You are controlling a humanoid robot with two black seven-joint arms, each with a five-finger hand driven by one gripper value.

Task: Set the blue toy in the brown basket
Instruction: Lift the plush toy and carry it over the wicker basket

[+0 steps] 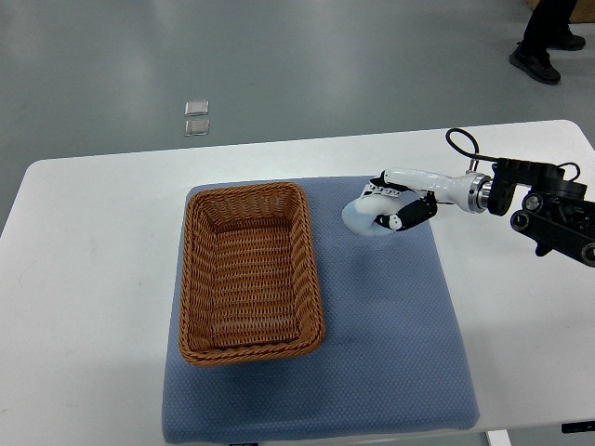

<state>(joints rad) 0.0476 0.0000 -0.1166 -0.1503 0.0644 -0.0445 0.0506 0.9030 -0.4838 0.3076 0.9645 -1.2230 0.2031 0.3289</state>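
Note:
A pale blue toy [358, 219] lies on the blue mat [390, 316], just right of the brown wicker basket [193, 279]. My right hand [389, 206] reaches in from the right edge and its fingers are curled around the toy's top and right side. The toy looks to rest on or just above the mat. The basket is rectangular and holds nothing. My left arm does not show.
The mat lies on a white table [84, 279]. A person's black shoes [544, 51] stand on the grey floor at the top right. Two small clear squares [196, 118] lie on the floor beyond the table.

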